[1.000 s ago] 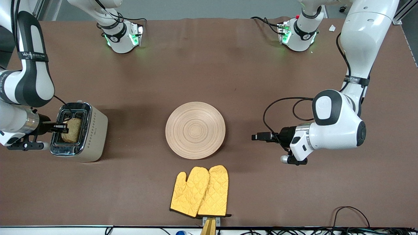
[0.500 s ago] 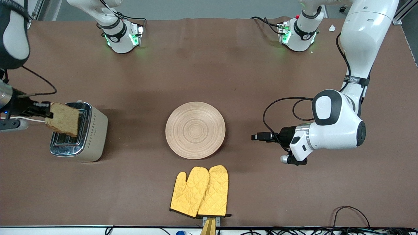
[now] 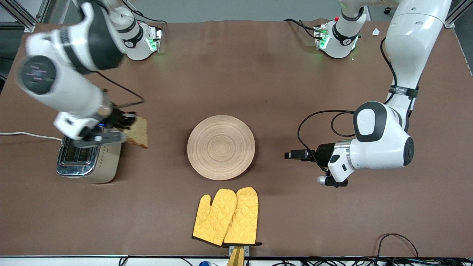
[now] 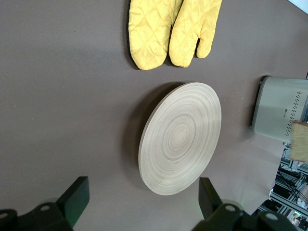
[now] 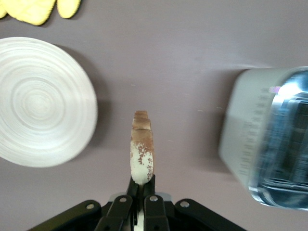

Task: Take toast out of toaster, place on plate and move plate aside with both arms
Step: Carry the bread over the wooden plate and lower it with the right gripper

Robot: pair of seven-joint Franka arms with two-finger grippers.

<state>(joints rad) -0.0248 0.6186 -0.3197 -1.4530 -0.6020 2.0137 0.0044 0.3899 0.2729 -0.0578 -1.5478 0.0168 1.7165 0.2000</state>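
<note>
Front view: my right claw (image 3: 127, 123) is clamping the toast (image 3: 138, 133) edge-on, carrying it plate-ward (image 3: 221, 147). My left claw (image 3: 292, 154) is waiting, fingers apart, beside the plate.

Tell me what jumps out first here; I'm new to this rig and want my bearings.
The right gripper holds the toast in its shut fingers, in the air between the toaster and the plate. The plate sits bare mid-table, with yellow oven mitts nearer the front camera. The left gripper waits open beside the plate, toward the left arm's end.
</note>
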